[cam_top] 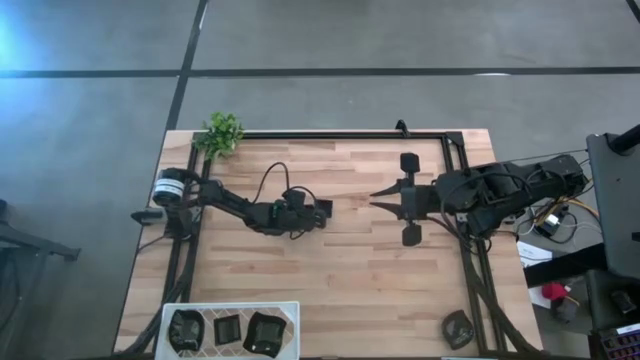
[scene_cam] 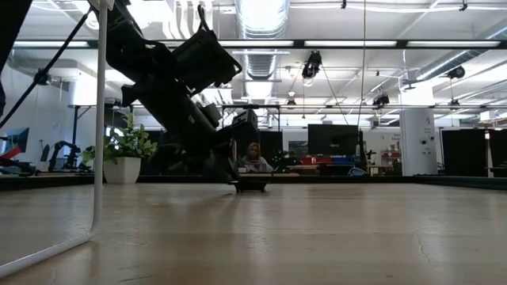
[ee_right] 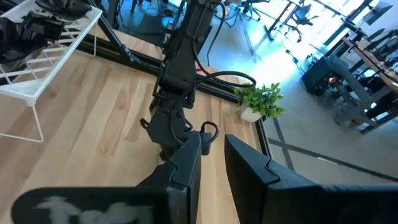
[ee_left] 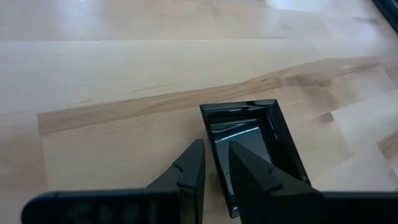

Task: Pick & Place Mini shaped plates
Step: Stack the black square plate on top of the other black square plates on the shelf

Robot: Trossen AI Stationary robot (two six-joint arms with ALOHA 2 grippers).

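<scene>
You had the table (cam_top: 330,270) mostly bare, white rack (cam_top: 230,308) at its near-left edge with three mini plates in it. Right gripper (cam_top: 380,200) waited mid-table, fingers slightly apart, empty. Left gripper (ee_left: 214,168) was down mid-table, fingers open around the wall of a square plate (ee_left: 252,134) resting on the wood. Looked like the pick step; next you'd need to close, lift and carry to the rack.

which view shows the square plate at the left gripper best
The left wrist view: the square plate sits in the lower middle of the frame, with the left gripper open around its near rim. The high view shows it only as a small dark shape, the low view shows it edge-on, and in the right wrist view the arm hides it.
</scene>
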